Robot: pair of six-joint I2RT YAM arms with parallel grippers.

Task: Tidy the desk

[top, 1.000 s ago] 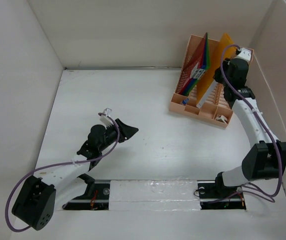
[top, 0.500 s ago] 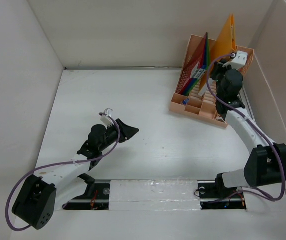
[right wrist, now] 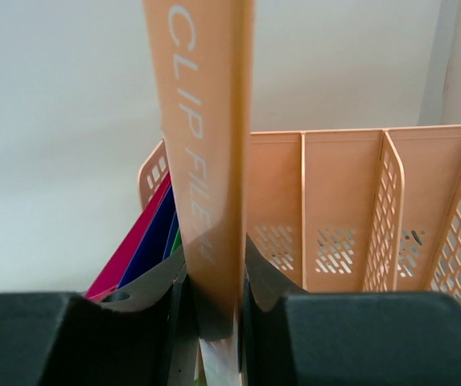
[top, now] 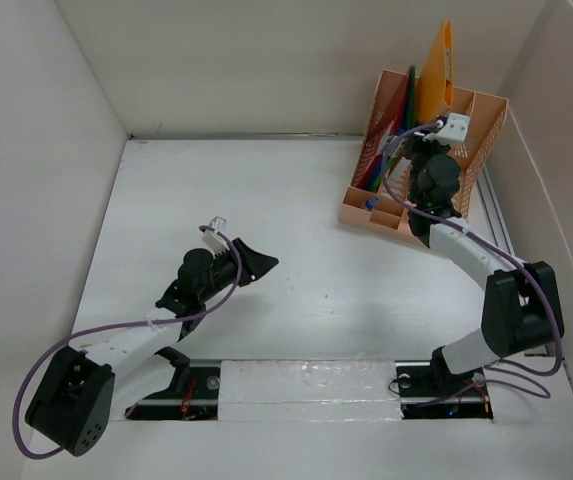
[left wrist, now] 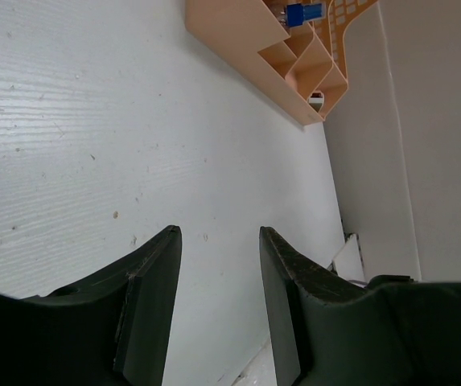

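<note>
The desk (top: 296, 220) is a white tabletop walled by white panels. At its back right stands a peach file rack (top: 486, 135) with red, blue and green folders (top: 394, 125) in its left slot. My right gripper (top: 424, 142) is shut on an orange clip file (top: 436, 65), which it holds upright above the rack. In the right wrist view the clip file (right wrist: 206, 145) runs up from between my right gripper's (right wrist: 214, 281) jaws, just right of the folders (right wrist: 146, 233). My left gripper (top: 261, 262) hovers open over the bare desk (left wrist: 93, 121) with nothing between its fingers (left wrist: 154, 273).
Small front compartments of the rack (left wrist: 246, 32) hold a blue item (left wrist: 302, 12) and a small white item (left wrist: 317, 100). The right wall panel (top: 556, 150) stands close beside the rack. The arm bases sit at the near edge (top: 306, 385).
My right arm has swung left with the orange clip file, which has tipped from a slant to nearly upright over the rack's left half. The left arm has not moved.
</note>
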